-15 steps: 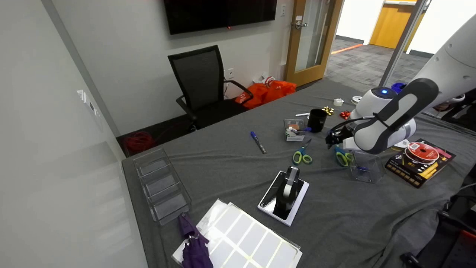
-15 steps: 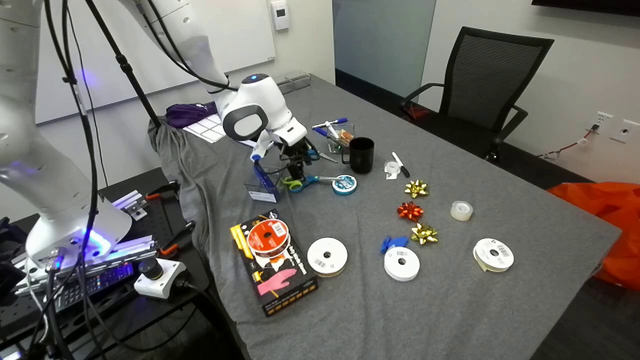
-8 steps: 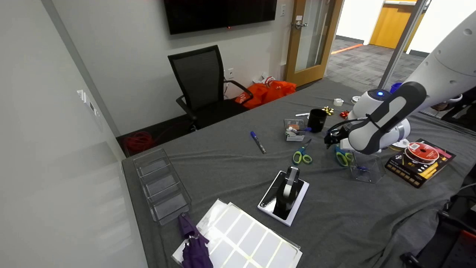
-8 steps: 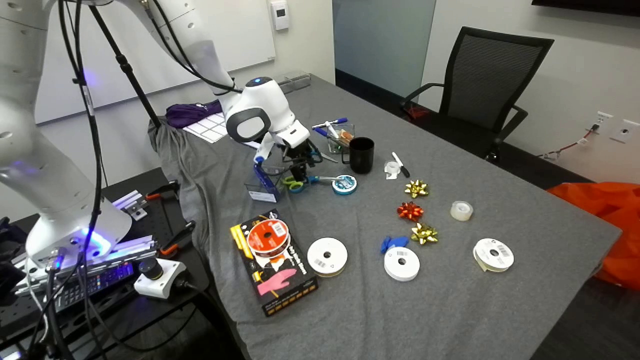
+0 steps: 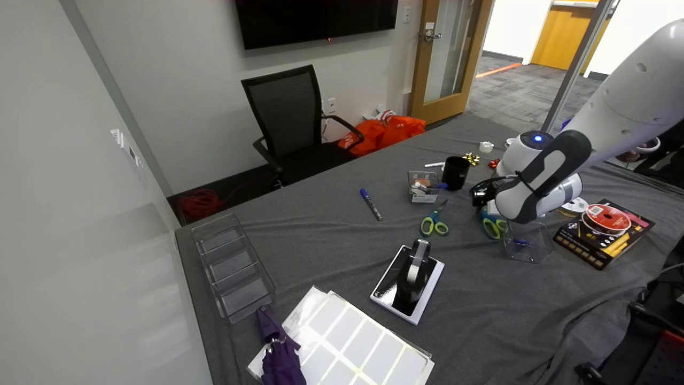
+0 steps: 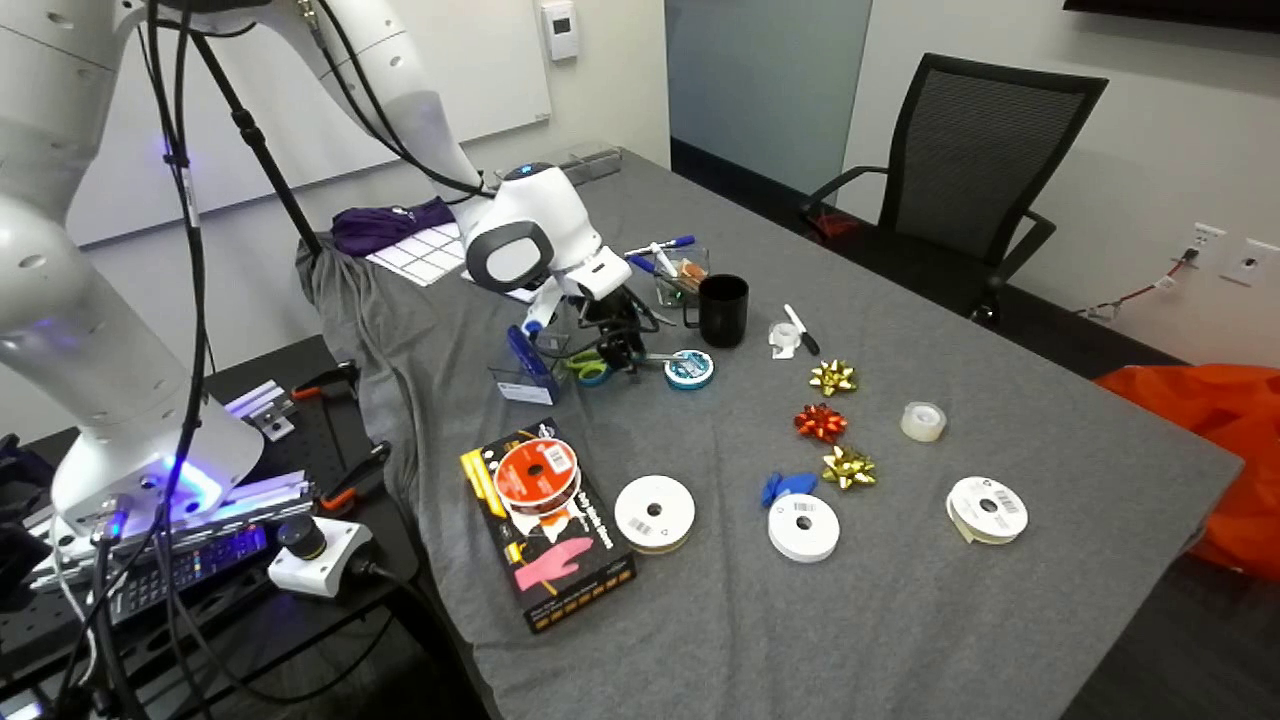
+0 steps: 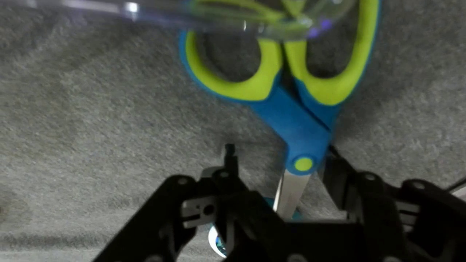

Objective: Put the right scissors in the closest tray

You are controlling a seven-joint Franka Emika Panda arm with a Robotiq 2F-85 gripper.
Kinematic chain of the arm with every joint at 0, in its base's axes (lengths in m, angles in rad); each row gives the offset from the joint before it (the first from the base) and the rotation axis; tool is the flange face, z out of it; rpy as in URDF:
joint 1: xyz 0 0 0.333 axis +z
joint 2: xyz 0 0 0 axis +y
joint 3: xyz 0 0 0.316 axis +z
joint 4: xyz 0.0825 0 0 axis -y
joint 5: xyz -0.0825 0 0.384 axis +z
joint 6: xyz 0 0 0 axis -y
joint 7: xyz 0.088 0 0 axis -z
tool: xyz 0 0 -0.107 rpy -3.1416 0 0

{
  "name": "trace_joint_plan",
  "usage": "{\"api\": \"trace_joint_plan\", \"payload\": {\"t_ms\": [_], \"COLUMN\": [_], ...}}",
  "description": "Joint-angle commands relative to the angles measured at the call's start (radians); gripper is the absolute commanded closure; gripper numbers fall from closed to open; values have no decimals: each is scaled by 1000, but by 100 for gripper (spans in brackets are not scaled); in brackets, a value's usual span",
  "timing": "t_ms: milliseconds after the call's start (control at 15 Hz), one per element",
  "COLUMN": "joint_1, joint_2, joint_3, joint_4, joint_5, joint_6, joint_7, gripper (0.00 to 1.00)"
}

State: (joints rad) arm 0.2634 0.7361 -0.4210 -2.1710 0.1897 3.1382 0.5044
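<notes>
The right scissors lie flat on the grey cloth, with light-green loops, a blue body and metal blades. They show in the wrist view (image 7: 298, 134) and in both exterior views (image 5: 492, 229) (image 6: 586, 366). My gripper (image 7: 281, 154) is open, its fingers on either side of the scissors near the green pivot. The right finger is very close to the blue body; I cannot tell if it touches. The gripper hides part of the scissors in both exterior views (image 5: 477, 201) (image 6: 625, 358). The closest tray (image 5: 534, 255) is clear plastic, beside the loops; its rim (image 7: 145, 11) crosses the wrist view.
The second green-handled scissors (image 5: 434, 225) lie nearby. A ribbon spool (image 6: 690, 372) sits under the blade end. A black mug (image 6: 722, 312), a clear pen holder (image 5: 424, 187) and a tape dispenser (image 5: 414, 275) stand around. A black box (image 6: 560, 560) carries a red spool.
The gripper has moved down and along the scissors, from near the handles towards the blades, its fingers now beside the pivot. The scissors and tray have not moved.
</notes>
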Motion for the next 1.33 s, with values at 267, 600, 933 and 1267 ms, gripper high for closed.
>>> {"api": "trace_joint_plan", "payload": {"t_ms": [267,600,933,1267], "joint_1": [67,49,46,95], "joint_2": [63,-14,-127,-210], "joint_3": [-58,-44,-42,-101], "joint_4": [41,-21,-93,-111], "joint_5": [51,33,24,1], "joint_6": [13,14,-16,-128], "joint_7": [-11,-54,-93,-57], "gripper": [99,95,95,95]}}
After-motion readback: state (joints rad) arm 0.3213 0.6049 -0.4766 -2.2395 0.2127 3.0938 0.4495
